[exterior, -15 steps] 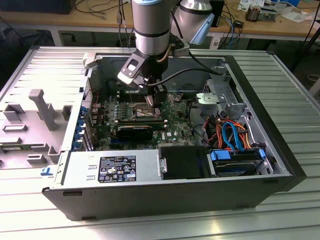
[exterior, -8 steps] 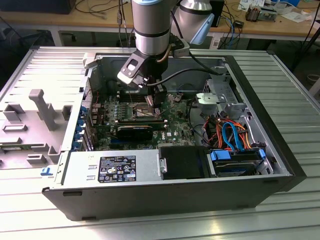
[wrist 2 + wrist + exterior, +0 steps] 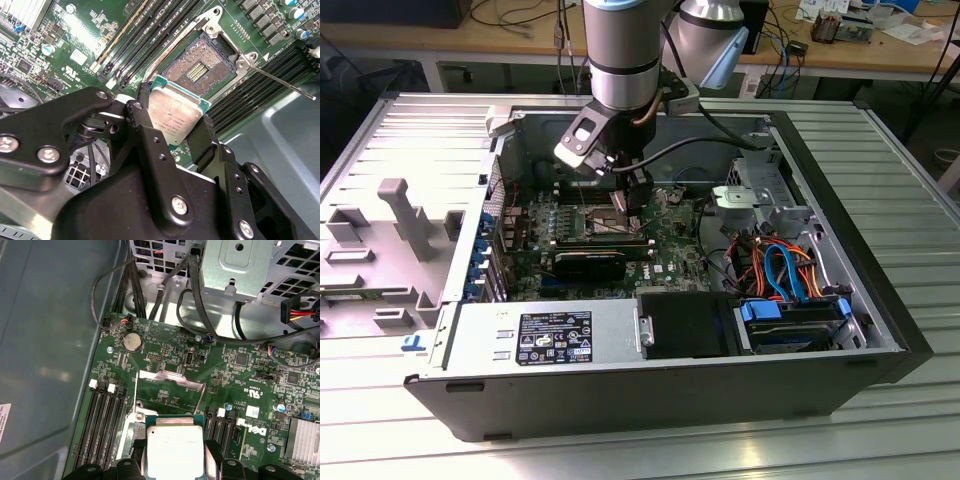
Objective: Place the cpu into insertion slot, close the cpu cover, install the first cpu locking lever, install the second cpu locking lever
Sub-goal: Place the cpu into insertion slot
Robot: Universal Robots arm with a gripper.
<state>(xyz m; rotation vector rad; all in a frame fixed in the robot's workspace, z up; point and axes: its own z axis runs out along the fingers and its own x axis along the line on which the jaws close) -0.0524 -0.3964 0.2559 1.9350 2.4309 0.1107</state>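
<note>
Within the open computer case (image 3: pixel 650 400), shown in the exterior view, the arm reaches down over the green motherboard (image 3: pixel 675 255), with its gripper (image 3: pixel 632 208) low above the middle of the board. In the second wrist view the two black fingers (image 3: pixel 146 127) are clamped on opposite edges of the cpu (image 3: pixel 176 119), whose silvery-grey top faces the camera. The cpu hangs clear of the board, overlapping one corner of the insertion slot (image 3: pixel 199 71). The slot lies bare, its contact field exposed inside the silver rim. A thin locking lever (image 3: pixel 282 84) juts out from the slot's rim with its end free. Black memory slots (image 3: pixel 150 35) flank the socket. In the first wrist view the cpu cover (image 3: pixel 171 379) stands swung up beyond the held cpu, and the board shows through its cut-out centre. A coin battery (image 3: pixel 132 341) sits farther off.
</note>
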